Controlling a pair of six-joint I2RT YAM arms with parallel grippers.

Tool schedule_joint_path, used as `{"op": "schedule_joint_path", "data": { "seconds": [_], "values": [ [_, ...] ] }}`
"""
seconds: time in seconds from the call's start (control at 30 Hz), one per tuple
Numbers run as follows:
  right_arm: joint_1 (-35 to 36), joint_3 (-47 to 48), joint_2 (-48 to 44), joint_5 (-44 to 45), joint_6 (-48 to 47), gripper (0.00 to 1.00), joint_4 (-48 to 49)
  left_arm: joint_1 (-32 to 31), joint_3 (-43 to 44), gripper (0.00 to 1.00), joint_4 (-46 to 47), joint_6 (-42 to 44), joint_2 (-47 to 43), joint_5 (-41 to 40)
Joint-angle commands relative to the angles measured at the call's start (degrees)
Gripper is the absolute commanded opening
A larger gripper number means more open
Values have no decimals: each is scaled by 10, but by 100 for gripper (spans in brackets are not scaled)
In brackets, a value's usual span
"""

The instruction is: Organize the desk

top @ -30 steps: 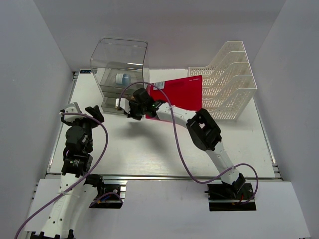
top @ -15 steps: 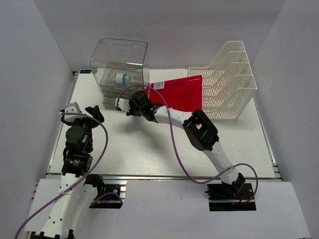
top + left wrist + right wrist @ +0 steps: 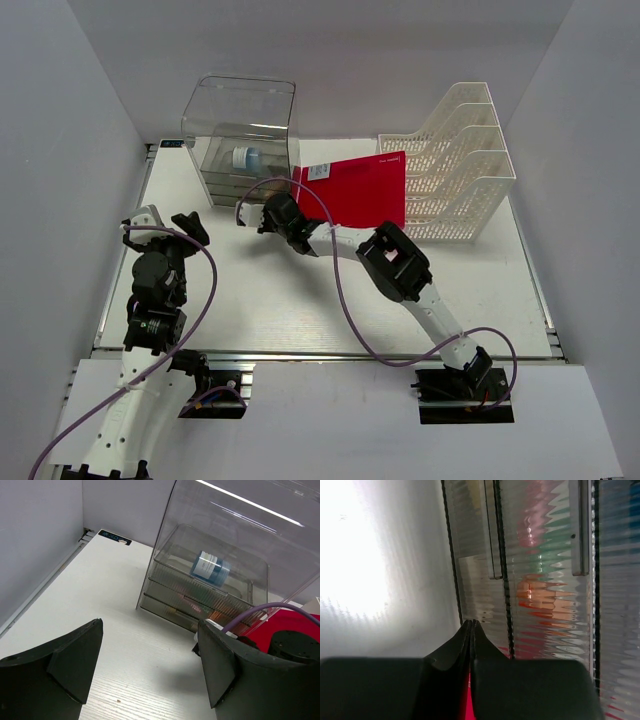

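Observation:
The white desk [image 3: 300, 300] holds a clear plastic drawer box [image 3: 240, 130] at the back left. My right gripper [image 3: 262, 215] is shut, with its tips right at the ribbed drawer fronts [image 3: 540, 580] low on the box; in the right wrist view the closed tips [image 3: 471, 622] touch or nearly touch that front. Coloured items show blurred through the ribbed plastic. A blue-capped bottle [image 3: 210, 568] lies in the top tray. My left gripper [image 3: 150, 630] is open and empty over bare desk left of the box, also seen in the top view [image 3: 185, 228].
A red folder [image 3: 360, 188] lies at the back centre, partly under the right arm. A white mesh file rack [image 3: 460, 160] stands at the back right. White walls close in the left, back and right sides. A silver rail [image 3: 320, 355] runs along the near edge.
My right gripper has moved back and slightly right, against the drawer box. The lower drawer that stuck out toward the front has gone in. The left arm has not moved.

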Motion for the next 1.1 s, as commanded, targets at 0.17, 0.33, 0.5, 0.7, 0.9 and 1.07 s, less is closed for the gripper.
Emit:
{"op": "schedule_joint_path", "data": {
  "seconds": [0.17,0.33,0.5,0.7,0.9,1.07],
  "values": [
    [-5,-4,-47,-78,24,0,-76,2,-3,87,2,0,3,-2],
    [-8,-34,-171,-303,146,41,-234,2,-2,89,3,-2,3,7],
    [-15,-119,-275,-353,159,89,-269,2,-1,93,3,1,2,33],
    [-23,-295,-436,-199,65,89,-257,2,-3,98,13,14,11,99],
    [-40,-441,-567,-42,8,89,-206,2,5,98,9,20,30,122],
    [-42,-566,-632,21,-33,89,-106,2,3,98,10,20,29,123]
  ]
}}
